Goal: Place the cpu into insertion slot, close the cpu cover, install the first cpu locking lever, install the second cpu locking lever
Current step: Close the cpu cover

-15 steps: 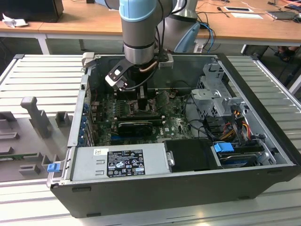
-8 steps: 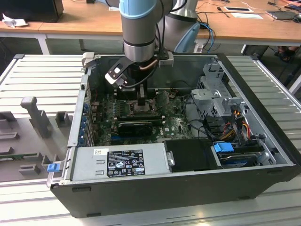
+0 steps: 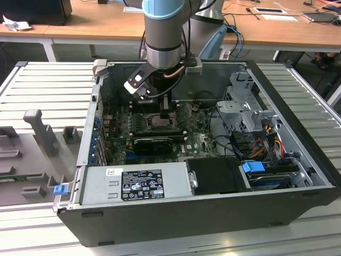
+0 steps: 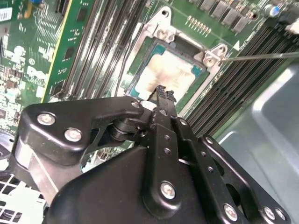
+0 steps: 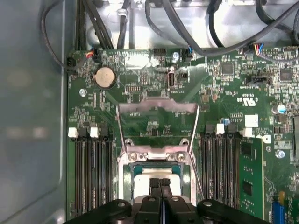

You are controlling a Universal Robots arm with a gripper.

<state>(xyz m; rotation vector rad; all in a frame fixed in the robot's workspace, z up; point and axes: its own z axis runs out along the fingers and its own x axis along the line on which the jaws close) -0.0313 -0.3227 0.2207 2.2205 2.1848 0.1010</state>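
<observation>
The cpu (image 4: 174, 69), a flat square chip with a dull beige-silver top, lies inside the insertion slot (image 5: 127, 179), a socket with a silver rim. In both wrist views my gripper (image 5: 160, 184) hangs just above the chip's near edge, shut, with nothing between its black fingers (image 4: 164, 95). The cpu cover (image 5: 156, 106), a thin silver frame with a large window, stands tilted up at the socket's far side. A thin wire locking lever (image 4: 261, 57) sticks out beside the socket. In the exterior view the gripper (image 3: 164, 114) reaches down into the open computer case.
Long black memory slots (image 5: 91, 177) flank the socket on both sides. A green card (image 5: 250, 177) and a coin battery (image 5: 104, 77) sit on the board, with cables (image 5: 187, 28) beyond. The case holds a power supply (image 3: 138, 181) and a drive cage (image 3: 245, 106).
</observation>
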